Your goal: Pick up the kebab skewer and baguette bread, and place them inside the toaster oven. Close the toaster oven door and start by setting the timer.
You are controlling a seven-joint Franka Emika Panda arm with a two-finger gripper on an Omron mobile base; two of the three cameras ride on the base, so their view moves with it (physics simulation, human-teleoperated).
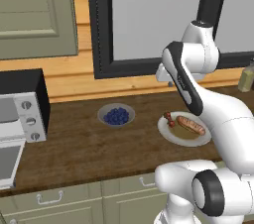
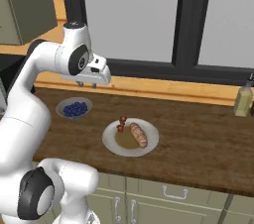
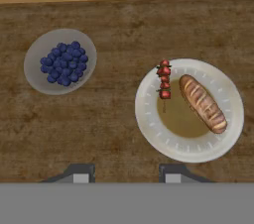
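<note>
Here, near: white plate point(image 3: 149, 124) on tabletop point(image 3: 114, 134) carries kebab skewer point(image 3: 164, 80) beside baguette bread point(image 3: 202, 103), both untouched, laid out for pickup. Tool point(image 2: 87, 84) hovers high above, jaws parted, empty. Blueberry bowl point(image 1: 116, 115) farther left. Toaster oven point(image 1: 22, 111) far left, door dropped open to receive food.

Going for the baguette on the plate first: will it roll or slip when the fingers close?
The baguette bread is rounded and elongated, so it may roll sideways on the smooth plate. It probably is light and stiff. The kebab skewer lies close beside it and could get nudged.
</note>
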